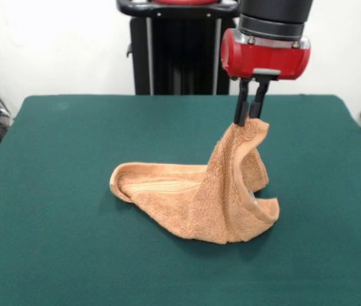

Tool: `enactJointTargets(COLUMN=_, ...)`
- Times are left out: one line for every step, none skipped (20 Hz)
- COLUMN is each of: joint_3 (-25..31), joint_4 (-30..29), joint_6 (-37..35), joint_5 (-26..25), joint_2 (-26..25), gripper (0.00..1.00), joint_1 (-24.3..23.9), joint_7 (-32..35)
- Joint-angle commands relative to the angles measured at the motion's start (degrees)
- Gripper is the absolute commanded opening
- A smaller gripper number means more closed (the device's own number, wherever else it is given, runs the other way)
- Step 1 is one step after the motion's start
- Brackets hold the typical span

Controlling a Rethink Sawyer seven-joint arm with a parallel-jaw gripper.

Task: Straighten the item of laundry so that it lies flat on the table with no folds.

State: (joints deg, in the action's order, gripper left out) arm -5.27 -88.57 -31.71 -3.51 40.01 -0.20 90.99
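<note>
Orange-tan terry hand towel (199, 204) lying on the dark green felt worktop (53, 191) right of centre, one corner lifted above the heap's right side, pinched in the jaws of the red-and-black gripper (249, 116) directly overhead

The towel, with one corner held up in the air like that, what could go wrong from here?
The gripper pinches only the top edge of the towel, so the cloth may slip from the fingers if pulled. The rest lies bunched on the table, with its left edge curled over; dragging might carry that fold along rather than open it. Releasing now would likely let the raised part drop into a heap.
</note>
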Motion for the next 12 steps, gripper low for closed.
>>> enactJointTargets(joint_3=8.4, joint_4=-4.5, joint_6=-2.9, joint_5=-1.6, joint_2=3.8, gripper=0.0, joint_1=-5.9, joint_7=-4.9)
enactJointTargets(joint_3=8.4, joint_4=-5.1, joint_6=-2.2, joint_5=-1.4, joint_2=4.1, gripper=0.0, joint_1=-5.8, joint_7=-3.9)
enactJointTargets(joint_3=8.5, joint_4=-5.4, joint_6=-1.8, joint_5=-1.4, joint_2=4.2, gripper=0.0, joint_1=-5.5, joint_7=-2.7)
enactJointTargets(joint_3=8.5, joint_4=-4.5, joint_6=-2.2, joint_5=-1.2, joint_2=4.0, gripper=0.0, joint_1=-5.3, joint_7=-2.0)
enactJointTargets(joint_3=8.4, joint_4=-4.5, joint_6=-2.1, joint_5=-1.3, joint_2=3.9, gripper=0.0, joint_1=-5.0, joint_7=-1.1)
enactJointTargets(joint_3=8.5, joint_4=-6.4, joint_6=-0.6, joint_5=-1.6, joint_2=4.6, gripper=0.0, joint_1=-4.8, joint_7=-0.2)
enactJointTargets(joint_3=8.5, joint_4=-6.6, joint_6=-0.4, joint_5=-1.7, joint_2=4.6, gripper=0.0, joint_1=-4.7, joint_7=0.2)
enactJointTargets(joint_3=8.6, joint_4=-6.8, joint_6=-0.3, joint_5=-1.8, joint_2=4.7, gripper=0.0, joint_1=-4.9, joint_7=0.2)
enactJointTargets(joint_3=8.7, joint_4=-6.9, joint_6=-0.4, joint_5=-1.8, joint_2=4.7, gripper=0.0, joint_1=-5.1, joint_7=0.2)
enactJointTargets(joint_3=8.8, joint_4=-6.7, joint_6=-0.7, joint_5=-1.9, joint_2=4.7, gripper=0.0, joint_1=-5.3, joint_7=0.1)
enactJointTargets(joint_3=9.0, joint_4=-6.6, joint_6=-1.1, joint_5=-1.9, joint_2=4.8, gripper=0.0, joint_1=-5.5, joint_7=-0.2)
enactJointTargets(joint_3=9.0, joint_4=-6.1, joint_6=-1.7, joint_5=-2.0, joint_2=4.8, gripper=0.0, joint_1=-5.7, joint_7=-0.5)
